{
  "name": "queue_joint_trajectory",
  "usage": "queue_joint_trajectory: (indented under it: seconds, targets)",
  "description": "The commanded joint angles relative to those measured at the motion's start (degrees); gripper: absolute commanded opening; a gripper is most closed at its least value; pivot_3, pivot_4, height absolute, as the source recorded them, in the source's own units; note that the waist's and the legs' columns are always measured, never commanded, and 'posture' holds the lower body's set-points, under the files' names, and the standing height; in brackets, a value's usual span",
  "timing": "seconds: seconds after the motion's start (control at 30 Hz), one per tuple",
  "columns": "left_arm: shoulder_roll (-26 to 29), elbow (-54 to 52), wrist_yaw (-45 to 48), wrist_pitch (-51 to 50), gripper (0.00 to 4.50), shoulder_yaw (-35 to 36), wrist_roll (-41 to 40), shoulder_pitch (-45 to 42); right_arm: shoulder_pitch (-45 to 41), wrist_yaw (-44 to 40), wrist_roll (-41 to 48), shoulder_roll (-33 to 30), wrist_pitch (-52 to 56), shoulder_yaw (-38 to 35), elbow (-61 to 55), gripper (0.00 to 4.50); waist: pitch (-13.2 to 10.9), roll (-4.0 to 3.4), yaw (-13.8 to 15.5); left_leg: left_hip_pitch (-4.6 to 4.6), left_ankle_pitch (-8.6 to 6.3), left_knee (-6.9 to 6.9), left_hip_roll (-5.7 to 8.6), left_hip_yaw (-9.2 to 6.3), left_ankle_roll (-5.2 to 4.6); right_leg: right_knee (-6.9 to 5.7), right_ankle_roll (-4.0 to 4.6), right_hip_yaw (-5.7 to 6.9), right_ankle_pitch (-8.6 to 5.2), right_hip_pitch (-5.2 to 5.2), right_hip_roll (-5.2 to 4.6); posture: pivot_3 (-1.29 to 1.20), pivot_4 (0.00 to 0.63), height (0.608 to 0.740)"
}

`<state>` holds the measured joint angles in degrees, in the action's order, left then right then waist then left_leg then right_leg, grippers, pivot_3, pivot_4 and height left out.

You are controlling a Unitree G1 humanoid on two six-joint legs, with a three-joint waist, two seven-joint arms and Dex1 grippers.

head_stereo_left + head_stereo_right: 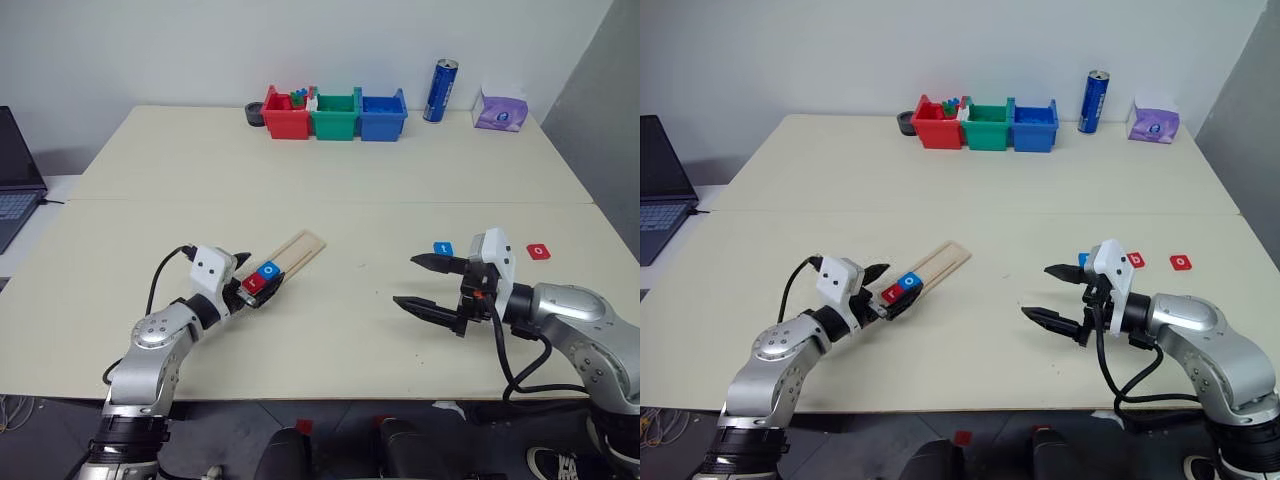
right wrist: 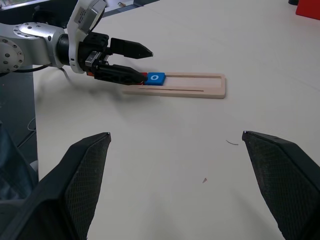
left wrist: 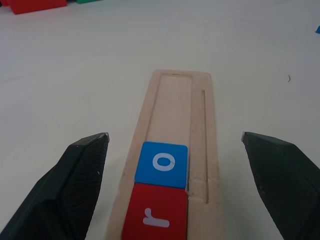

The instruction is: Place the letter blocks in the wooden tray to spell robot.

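Left gripper sits nearest, jaws spread wide and holding nothing; in the left wrist view its two black fingers stand either side of the near end of the wooden tray without touching it. Directly between them, seated in the tray's groove, lie a red r block and, just beyond and touching it, a blue o block. Past those two the groove is bare out to the tray's far rounded end.

Right gripper hovers above the table, well apart from the tray, jaws also fully spread and empty. Just behind its upper finger lies a blue t block; further out to its right side, a red o block. In the right eye view a red block peeks out beside the white wrist housing; its letter can be read: it is the b.

Step in hand, as judged: two of five letters placed, third slot (b) next. Left gripper appears to be bracing or squaring the tray. Next move calls for the right gripper to turn toward the red block behind it, close on its edges, carry it across and seat it flush against the blue o, letter upright. Risk: picking t or the second o out of order.
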<state>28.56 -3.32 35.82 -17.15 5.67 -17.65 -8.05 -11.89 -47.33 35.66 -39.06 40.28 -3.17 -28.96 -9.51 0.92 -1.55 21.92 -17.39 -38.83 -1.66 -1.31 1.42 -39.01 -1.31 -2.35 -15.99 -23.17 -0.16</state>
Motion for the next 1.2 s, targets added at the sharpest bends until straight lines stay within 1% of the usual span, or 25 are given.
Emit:
queue_joint_trajectory:
  seconds: [0.03, 0.77, 0.87, 0.93, 1.1, 1.2]
  targets:
    - [1.10, 0.74, 1.30, -0.45, 4.50, 0.28, 0.01, 0.00, -0.12, 0.38, 1.37, -0.56, -0.04, -1.29, -2.27, 4.48, 0.00, 0.00, 0.00, 0.00, 0.00, 0.00, 0.00, 0.00, 0.00, 0.00, 0.00, 0.00, 0.00, 0.00, 0.00, 0.00, 0.150, 0.740]
    - [1.57, 9.77, 2.86, -0.98, 4.50, -1.49, 3.81, -0.71, 0.58, 1.76, 2.66, -1.15, 0.80, -1.74, -3.19, 4.48, 0.06, -0.10, 0.00, -0.10, 0.01, 0.00, 0.01, -0.01, 0.00, -0.09, 0.04, 0.02, 0.03, 0.04, 0.00, 0.00, 0.150, 0.740]
    - [1.75, 10.23, 3.46, -0.59, 3.91, -1.20, 3.36, -1.37, 0.55, 2.10, 2.75, -0.98, 0.88, -1.69, -3.42, 4.50, 0.07, -0.11, -0.01, -0.11, 0.01, -0.01, 0.02, -0.02, -0.01, -0.09, 0.05, 0.03, 0.06, 0.05, 0.01, 0.00, 0.150, 0.740]
    - [2.01, 10.37, 3.88, -0.38, 3.39, -1.12, 3.30, -1.51, 0.64, 2.32, 2.81, -0.88, 0.84, -1.67, -3.56, 4.50, 0.07, -0.11, -0.01, -0.11, 0.02, -0.01, 0.03, 0.00, -0.01, -0.09, 0.06, 0.02, 0.06, 0.05, 0.02, 0.00, 0.150, 0.740]
    - [2.54, 10.35, 4.32, 0.17, 3.39, -1.26, 3.80, -2.01, 1.26, 2.91, 3.00, -0.71, 0.75, -1.72, -4.19, 4.50, 0.06, -0.10, 0.00, -0.08, 0.02, -0.01, 0.00, -0.01, -0.01, -0.07, 0.06, 0.02, 0.06, 0.04, 0.01, 0.00, 0.150, 0.740]
    - [3.21, 10.37, 6.28, 1.44, 3.39, -2.62, 4.28, -2.94, 1.67, 2.80, 3.21, -0.81, 0.71, -1.84, -4.61, 4.50, 0.06, -0.10, 0.00, -0.09, 0.02, -0.01, 0.01, -0.01, -0.01, -0.07, 0.06, 0.02, 0.06, 0.04, 0.02, 0.00, 0.150, 0.740]
